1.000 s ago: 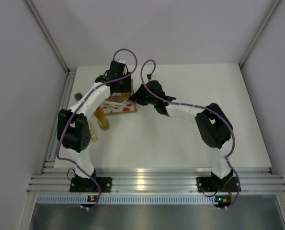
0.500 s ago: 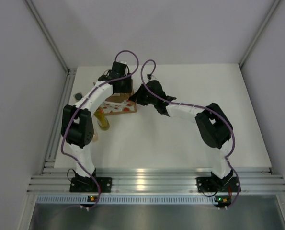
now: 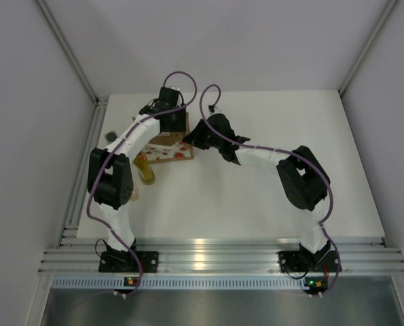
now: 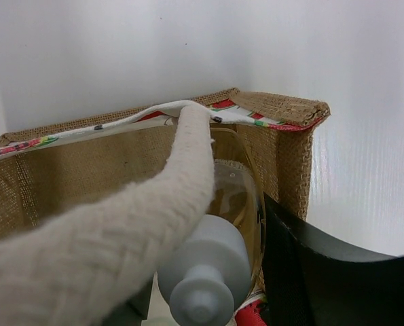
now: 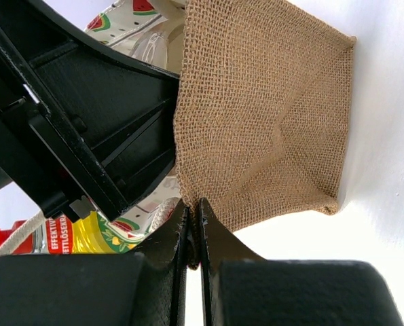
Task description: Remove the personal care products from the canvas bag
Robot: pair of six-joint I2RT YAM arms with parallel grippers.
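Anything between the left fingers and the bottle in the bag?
Yes: in the left wrist view the rope handle slants across the white-capped bottle inside the canvas bag. Nothing lies between the bottle and the visible finger.

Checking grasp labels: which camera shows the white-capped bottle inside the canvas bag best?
Left wrist: the white-capped bottle sits close up inside the canvas bag, partly behind a rope handle. Top external: the left arm hides it. Right wrist: mostly the bag's burlap side; the bottle isn't clearly visible.
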